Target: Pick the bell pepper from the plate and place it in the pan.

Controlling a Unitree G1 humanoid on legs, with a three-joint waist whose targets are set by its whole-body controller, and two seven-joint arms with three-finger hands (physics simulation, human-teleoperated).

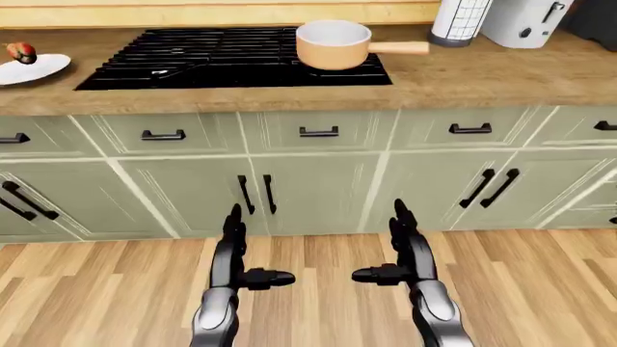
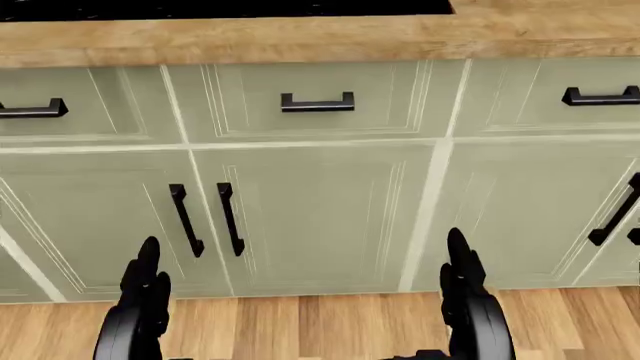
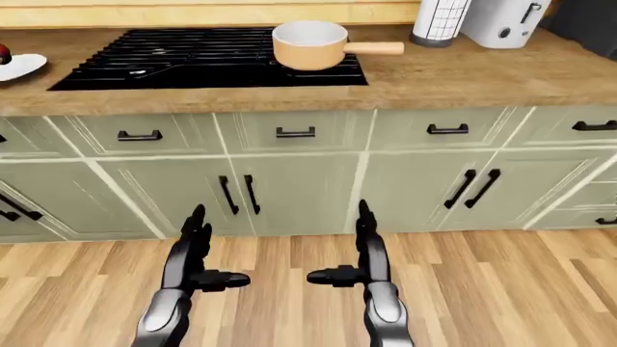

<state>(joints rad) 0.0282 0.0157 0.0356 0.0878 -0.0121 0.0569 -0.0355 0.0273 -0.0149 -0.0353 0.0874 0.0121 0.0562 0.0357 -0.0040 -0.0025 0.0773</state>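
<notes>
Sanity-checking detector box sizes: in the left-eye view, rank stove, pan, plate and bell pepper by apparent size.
1. stove, by far the largest.
2. pan, counting its handle.
3. plate; cut off by the view's left edge, so its rank against the pan is unsure.
4. bell pepper, smallest, on the plate.

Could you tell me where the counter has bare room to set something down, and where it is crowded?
Bare wood runs on the counter between the stove and the toaster, widest toward the near edge. A narrower strip lies between the plate, carrying the bell pepper, and the stove's left edge. The top right is crowded: paper towel roll beside the toaster. The pan takes the stove's right corner.
</notes>
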